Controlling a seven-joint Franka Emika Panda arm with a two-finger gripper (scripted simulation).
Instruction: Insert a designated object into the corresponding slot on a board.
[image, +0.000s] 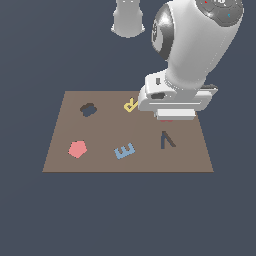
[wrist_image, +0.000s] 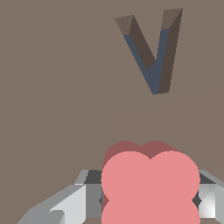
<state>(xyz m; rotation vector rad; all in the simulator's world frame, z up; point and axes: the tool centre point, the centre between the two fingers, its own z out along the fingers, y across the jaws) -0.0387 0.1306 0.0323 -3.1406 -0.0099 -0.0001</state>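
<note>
One robot arm leans over a flat brown board (image: 128, 131) lying on a dark blue-grey ground. Its gripper (image: 166, 119) is low over the far part of the board, toward the exterior view's right, and the wrist view shows a small salmon-red block with a lobed, cloud-like outline (wrist_image: 150, 183) sitting between the grey fingers (wrist_image: 92, 192), which press in at both of its sides; the gripper looks closed on the block, though the exterior view shows only a thin sliver of red under the hand. Whether the block rests on the board or is just lifted cannot be told. The matching slot (image: 88, 109), a dark cloud-shaped cutout, lies well apart, at the far corner toward the exterior view's left. A dark V-shaped cutout (image: 167, 140) sits just beside the gripper, nearer the camera. Also on the board are a yellow letter R (image: 130, 105), a blue letter E (image: 124, 150) and a flat salmon pentagon (image: 77, 149). The likely risks: carrying the block too low could snag it on the board, and arriving with the lobes turned out of line with the cutout would leave it perched on the rim instead of dropping in.
</note>
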